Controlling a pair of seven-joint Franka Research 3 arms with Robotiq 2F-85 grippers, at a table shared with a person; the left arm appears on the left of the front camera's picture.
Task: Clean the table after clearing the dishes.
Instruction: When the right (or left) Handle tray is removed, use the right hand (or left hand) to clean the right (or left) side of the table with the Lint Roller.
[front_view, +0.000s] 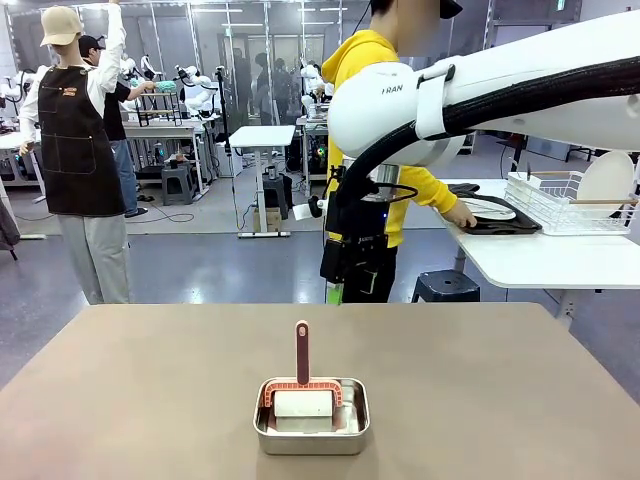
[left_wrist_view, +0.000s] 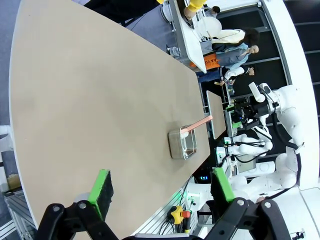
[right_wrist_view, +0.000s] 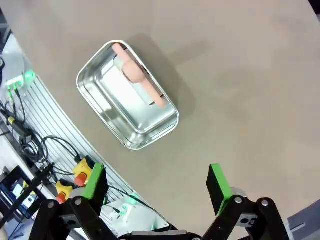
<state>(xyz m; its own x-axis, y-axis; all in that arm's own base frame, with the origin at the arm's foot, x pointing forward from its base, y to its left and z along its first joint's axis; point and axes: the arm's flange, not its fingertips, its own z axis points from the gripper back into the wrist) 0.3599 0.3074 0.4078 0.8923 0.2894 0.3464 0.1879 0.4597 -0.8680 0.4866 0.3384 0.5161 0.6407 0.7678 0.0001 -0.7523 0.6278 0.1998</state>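
Observation:
The taupe table (front_view: 150, 380) carries a small steel pan (front_view: 310, 418) holding a pink-handled brush (front_view: 302, 355) with a white pad. The dishes stand on a white side table (front_view: 540, 260) at the right: a white plate on a dark tray (front_view: 492, 213), under the hand of a person in a yellow hoodie (front_view: 372, 60). My right gripper (right_wrist_view: 156, 182) hangs open high above the pan (right_wrist_view: 127, 107) and shows dark in the front view (front_view: 340, 285). My left gripper (left_wrist_view: 162, 187) is open and off the table (left_wrist_view: 90, 100), with the pan (left_wrist_view: 183, 144) well ahead of it.
A wire dish rack (front_view: 560, 200) with a plate (front_view: 607, 178) stands on the white side table. Cables and emergency-stop buttons (right_wrist_view: 75, 172) lie past the table's near edge. A person in an apron (front_view: 75, 150) stands at the far left.

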